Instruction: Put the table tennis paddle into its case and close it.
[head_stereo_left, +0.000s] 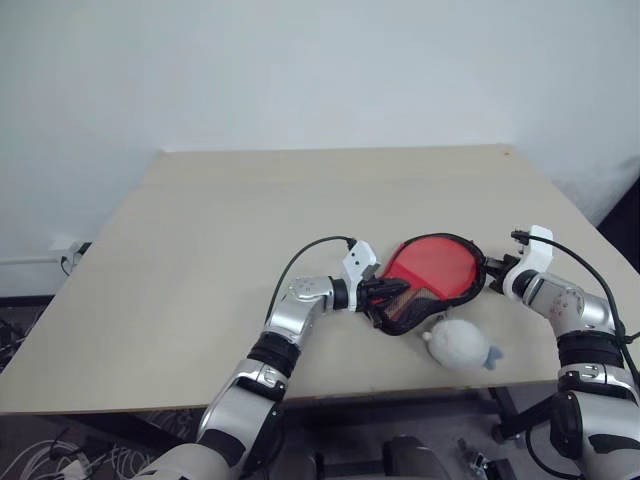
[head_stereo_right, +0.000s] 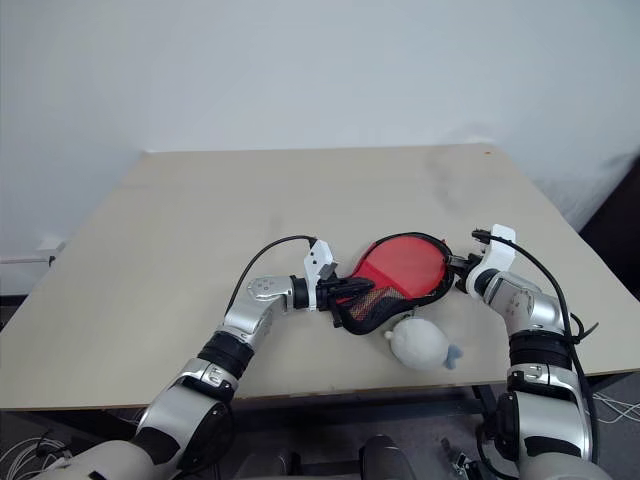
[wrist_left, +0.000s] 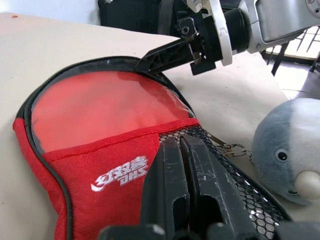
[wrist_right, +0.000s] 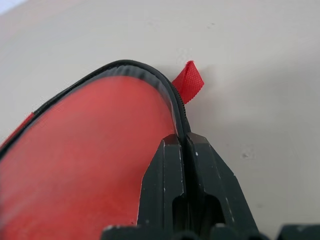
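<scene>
While the right clenched end effector pinches its black zipper rim, the case (head_stereo_left: 430, 278) shows red through its clear window.

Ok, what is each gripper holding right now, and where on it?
Only the right one holds the case: left gripper shut on nothing over its mesh handle end, right gripper shut on the zipper rim at the round end.

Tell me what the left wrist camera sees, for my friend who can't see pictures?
The left gripper, fingers shut, is over the mesh end of the case, whose clear window shows red. Across it, the right gripper grips the case's zipper rim, and a grey-white plush toy sits beside the case on the table.
</scene>
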